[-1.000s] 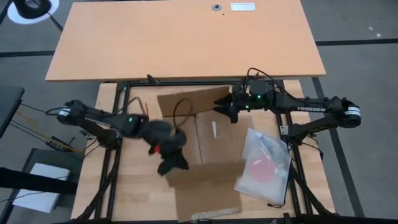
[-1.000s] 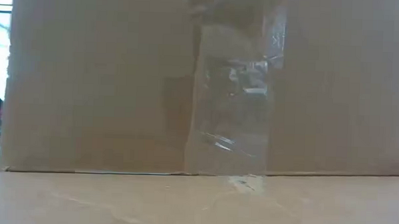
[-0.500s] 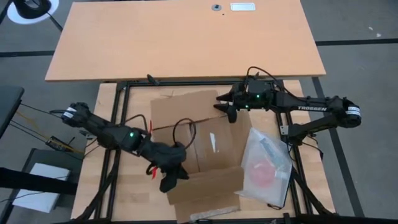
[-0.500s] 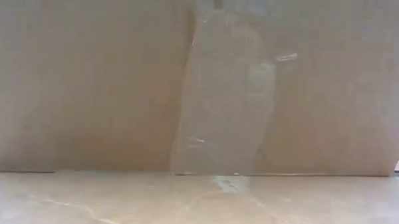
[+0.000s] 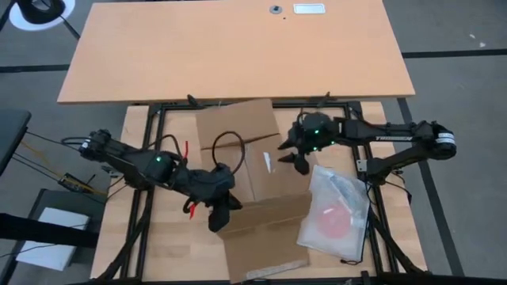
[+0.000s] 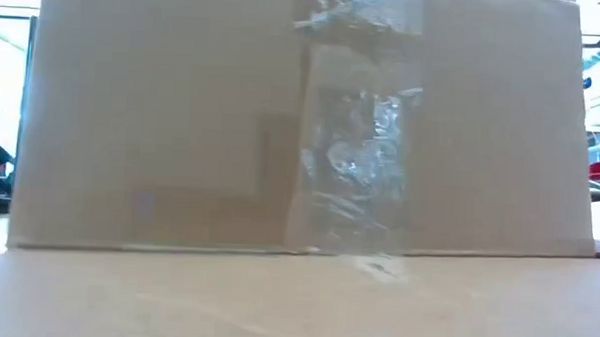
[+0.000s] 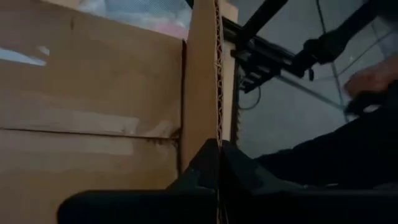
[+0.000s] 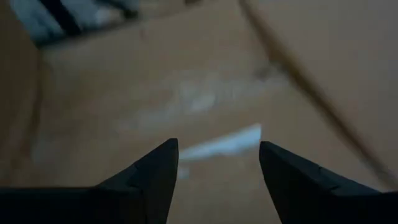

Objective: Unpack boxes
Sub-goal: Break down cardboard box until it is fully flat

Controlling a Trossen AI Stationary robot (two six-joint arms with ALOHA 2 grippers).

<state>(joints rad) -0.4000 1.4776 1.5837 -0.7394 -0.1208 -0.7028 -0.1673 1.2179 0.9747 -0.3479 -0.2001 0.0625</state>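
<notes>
Left gripper [image 7: 219, 149] pinches the edge of a flap of the carton [image 5: 245, 170] at the table's middle; right gripper [image 8: 217, 165], fingers spread and empty, hovers over the open interior. The corrugated board is probably light and stiff; flap edges offer the surest hold.

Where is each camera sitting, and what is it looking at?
High view: above the table, looking straight down; both arms show, with the box between them and the clear bag beside it.
Low view: at table-top height, facing level into the box's taped wall; no arm shows.
Left wrist view: on the left arm; the left tool is shut on the edge of a box flap.
Right wrist view: on the right arm; the open right tool points at cardboard.
Shared: all four views show the box.
</notes>
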